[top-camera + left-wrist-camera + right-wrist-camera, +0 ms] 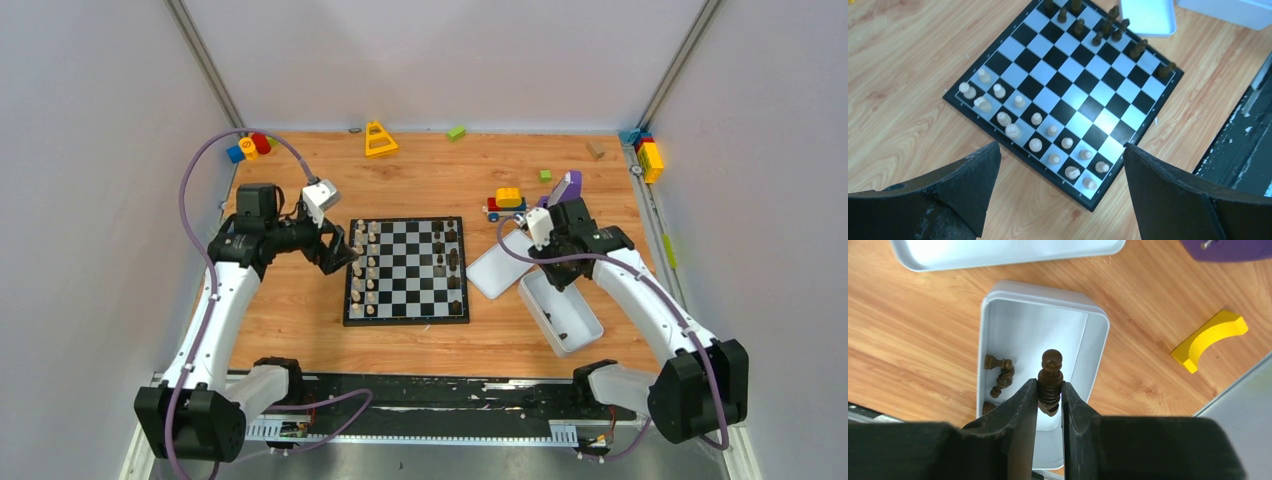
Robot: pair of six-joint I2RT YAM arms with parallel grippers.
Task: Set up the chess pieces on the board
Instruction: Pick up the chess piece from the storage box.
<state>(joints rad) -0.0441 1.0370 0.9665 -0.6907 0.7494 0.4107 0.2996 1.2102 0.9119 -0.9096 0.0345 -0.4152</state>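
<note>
While the right claw (pixel 1050 390) pinches a dark brown turned wooden chess piece (pixel 1051 365) by its base, long axis running straight out from the jaws, above the white rectangular tray (pixel 1093 345), the black-and-white checked chessboard (pixel 410 285) lies off to its left, just below the wide-open left claw (pixel 1062 146).

Wood and plastic
The tabletop (pixel 300 320) is smooth wood grain, the chessboard (pixel 1068 95) shiny, the white tray (pixel 1088 345) smooth plastic, the dark chess piece (pixel 1051 362) glossy brown wood.
</note>
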